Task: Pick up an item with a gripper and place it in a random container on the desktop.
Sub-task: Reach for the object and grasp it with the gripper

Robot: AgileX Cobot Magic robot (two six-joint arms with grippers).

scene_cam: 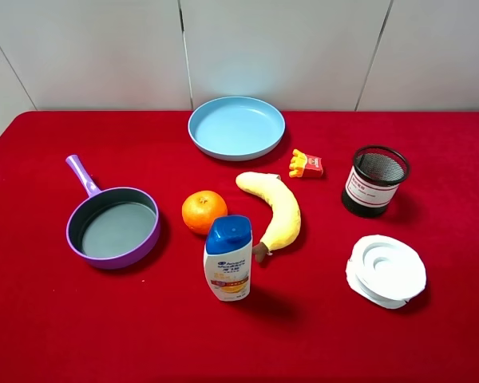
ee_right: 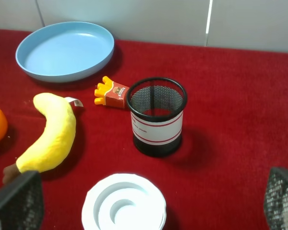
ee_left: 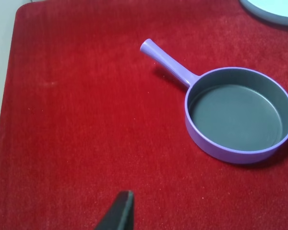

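My right pincer [ee_right: 149, 203] is wide open and empty; the yellow banana [scene_cam: 275, 209] lies on the red counter [scene_cam: 48, 335] between orange [scene_cam: 203, 211] and fries toy [scene_cam: 306, 163], so I should straddle its thick middle before closing.

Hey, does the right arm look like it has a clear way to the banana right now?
Probably yes. The right gripper is open, and the banana lies bare on the red cloth. The orange and shampoo bottle sit close beside it, but nothing covers its curved middle.
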